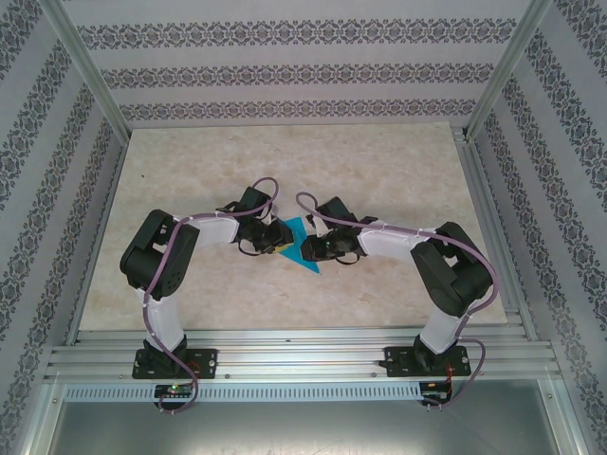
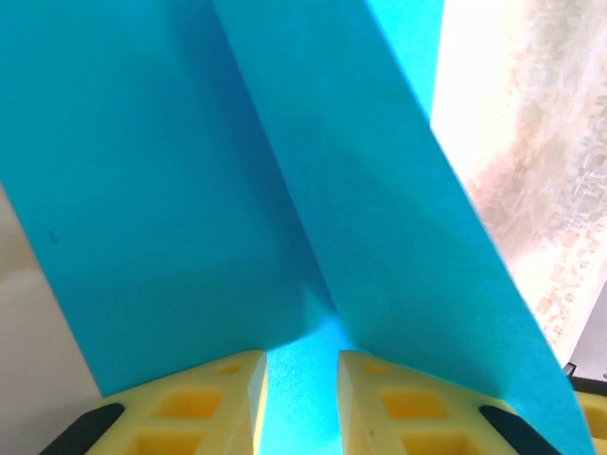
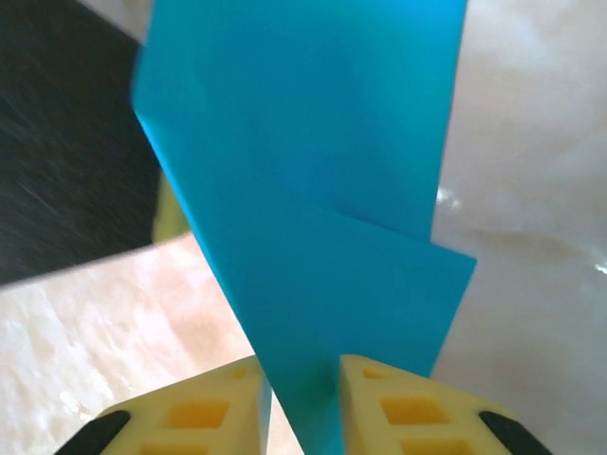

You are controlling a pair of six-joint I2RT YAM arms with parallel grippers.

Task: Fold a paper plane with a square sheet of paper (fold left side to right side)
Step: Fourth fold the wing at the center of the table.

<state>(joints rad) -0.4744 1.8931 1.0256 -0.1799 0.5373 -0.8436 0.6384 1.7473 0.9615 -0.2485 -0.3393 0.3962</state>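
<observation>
The cyan-blue sheet of paper (image 1: pixel 298 245) lies mid-table between both grippers, folded into a pointed shape whose tip faces the near right. My left gripper (image 1: pixel 269 237) is at its left edge. In the left wrist view, the yellow fingers (image 2: pixel 228 389) stand slightly apart, and the paper (image 2: pixel 190 190) with a raised crease shows through the gap. My right gripper (image 1: pixel 319 245) is at the paper's right side. In the right wrist view a layered flap of paper (image 3: pixel 313 218) runs down into the narrow gap of my right gripper (image 3: pixel 302 365), whose jaws stand a little apart.
The marble-patterned table (image 1: pixel 285 161) has bare surface behind and to both sides of the arms. Aluminium frame posts (image 1: pixel 90 76) and patterned walls enclose it. A metal rail (image 1: pixel 303 355) runs along the near edge by the arm bases.
</observation>
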